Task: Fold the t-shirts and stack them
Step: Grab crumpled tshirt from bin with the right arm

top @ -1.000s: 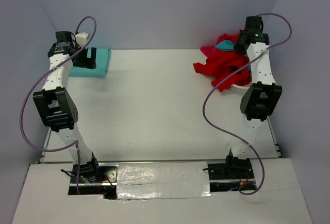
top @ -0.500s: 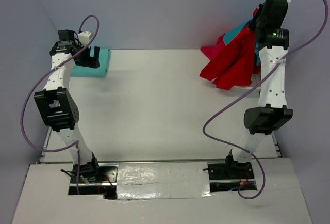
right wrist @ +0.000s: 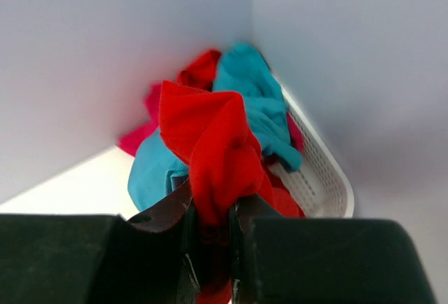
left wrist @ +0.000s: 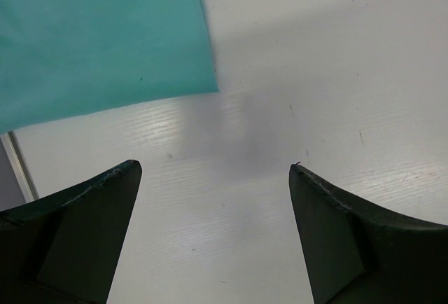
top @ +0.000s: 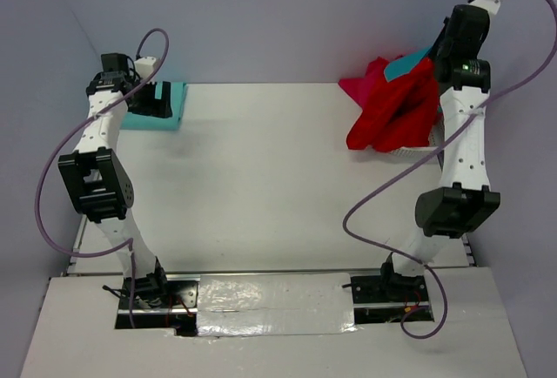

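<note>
**Q:** Entry one, right gripper (right wrist: 210,244)?
**A:** Mine. Clamped on a fold of the red t-shirt (right wrist: 210,150), raised over the white basket (right wrist: 318,174) at the far right corner of the table (top: 261,186). A teal shirt (right wrist: 255,101) is tangled with it.
**Q:** Handling?
**A:** My judgement: draw the red one clear so the teal drops off, then spread it flat mid-table.
**Q:** Entry two, left gripper (left wrist: 213,171)?
**A:** Mine. Fingers wide apart, holding nothing, just beside the folded teal t-shirt (left wrist: 98,38) in the far left corner.
**Q:** Views?
**A:** My right wrist shows the pinch and the basket mesh. The overhead view hides the pinch but shows the hanging cloth.
</note>
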`<state>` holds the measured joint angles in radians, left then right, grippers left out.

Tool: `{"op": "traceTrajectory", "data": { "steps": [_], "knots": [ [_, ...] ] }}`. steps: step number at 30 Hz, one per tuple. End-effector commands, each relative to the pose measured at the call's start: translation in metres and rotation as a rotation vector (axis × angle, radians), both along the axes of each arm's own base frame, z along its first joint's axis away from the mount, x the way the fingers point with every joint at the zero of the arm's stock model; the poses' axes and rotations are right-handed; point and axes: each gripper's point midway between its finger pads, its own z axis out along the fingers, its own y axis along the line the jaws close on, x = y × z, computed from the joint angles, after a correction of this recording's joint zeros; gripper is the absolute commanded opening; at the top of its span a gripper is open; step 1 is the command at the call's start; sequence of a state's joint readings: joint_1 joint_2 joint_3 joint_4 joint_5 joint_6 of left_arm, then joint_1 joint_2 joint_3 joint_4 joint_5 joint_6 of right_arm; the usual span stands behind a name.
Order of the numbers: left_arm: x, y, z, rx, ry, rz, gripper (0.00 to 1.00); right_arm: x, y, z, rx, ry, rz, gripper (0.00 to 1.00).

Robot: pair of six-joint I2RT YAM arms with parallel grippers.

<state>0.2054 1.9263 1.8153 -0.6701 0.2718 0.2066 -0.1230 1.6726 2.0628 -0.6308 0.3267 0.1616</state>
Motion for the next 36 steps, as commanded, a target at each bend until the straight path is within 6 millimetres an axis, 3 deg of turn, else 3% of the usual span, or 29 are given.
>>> {"op": "traceTrajectory", "data": {
  "steps": [1, 2, 5, 7, 8, 10, 11, 12, 13, 14, 20, 24, 28, 30, 32, 33, 34, 36],
  "knots": [
    [-0.006, -0.01, 0.016, -0.012, -0.037, -0.025, 0.99, 0.024, -0.01, -0.078, 0.032, 0.201, 0.005, 0.17],
    [-0.007, -0.009, 0.014, -0.002, -0.032, -0.029, 0.99, 0.029, -0.009, -0.102, 0.053, 0.252, 0.016, 0.21],
    [-0.011, -0.008, 0.006, 0.007, -0.005, -0.034, 0.99, 0.043, 0.001, -0.139, 0.117, 0.319, 0.084, 0.41],
    [-0.013, -0.009, 0.0, 0.004, 0.008, -0.036, 0.99, 0.049, 0.005, -0.158, 0.147, 0.367, 0.109, 0.48],
    [-0.013, -0.009, -0.001, 0.003, 0.008, -0.038, 0.99, 0.055, 0.013, -0.178, 0.189, 0.414, 0.156, 0.53],
    [-0.014, -0.011, -0.008, -0.005, 0.022, -0.042, 0.99, 0.056, 0.017, -0.199, 0.251, 0.456, 0.178, 0.65],
    [-0.014, -0.011, -0.012, -0.009, 0.028, -0.042, 0.99, 0.053, 0.019, -0.209, 0.268, 0.483, 0.181, 0.8],
    [-0.014, -0.011, -0.013, -0.009, 0.031, -0.044, 0.99, 0.05, 0.02, -0.214, 0.272, 0.496, 0.179, 0.88],
    [-0.015, -0.012, -0.016, -0.014, 0.036, -0.045, 0.99, 0.046, 0.021, -0.21, 0.273, 0.488, 0.178, 0.94],
    [-0.015, -0.012, -0.017, -0.013, 0.038, -0.046, 0.99, 0.041, 0.021, -0.223, 0.278, 0.504, 0.162, 1.0],
    [-0.014, -0.015, -0.022, -0.031, 0.049, -0.054, 0.99, 0.015, 0.025, -0.227, 0.276, 0.477, 0.157, 1.0],
    [-0.013, -0.018, -0.023, -0.03, 0.049, -0.062, 0.99, 0.002, 0.037, -0.206, 0.26, 0.413, 0.199, 1.0],
    [-0.013, -0.018, -0.025, -0.021, 0.054, -0.064, 0.99, -0.004, 0.052, -0.2, 0.272, 0.385, 0.236, 1.0],
    [-0.013, -0.016, -0.025, -0.016, 0.054, -0.061, 0.99, -0.007, 0.056, -0.204, 0.286, 0.396, 0.236, 0.97],
    [-0.012, -0.017, -0.023, -0.016, 0.052, -0.063, 1.0, -0.008, 0.064, -0.207, 0.31, 0.393, 0.258, 0.87],
    [-0.012, -0.017, -0.023, -0.016, 0.051, -0.063, 0.99, -0.008, 0.066, -0.21, 0.322, 0.394, 0.263, 0.75],
    [-0.011, -0.017, -0.022, -0.016, 0.047, -0.063, 0.99, -0.009, 0.068, -0.215, 0.338, 0.403, 0.265, 0.38],
    [-0.01, -0.017, -0.023, -0.017, 0.051, -0.064, 0.99, -0.01, 0.071, -0.217, 0.353, 0.419, 0.274, 0.0]
  ]
}}
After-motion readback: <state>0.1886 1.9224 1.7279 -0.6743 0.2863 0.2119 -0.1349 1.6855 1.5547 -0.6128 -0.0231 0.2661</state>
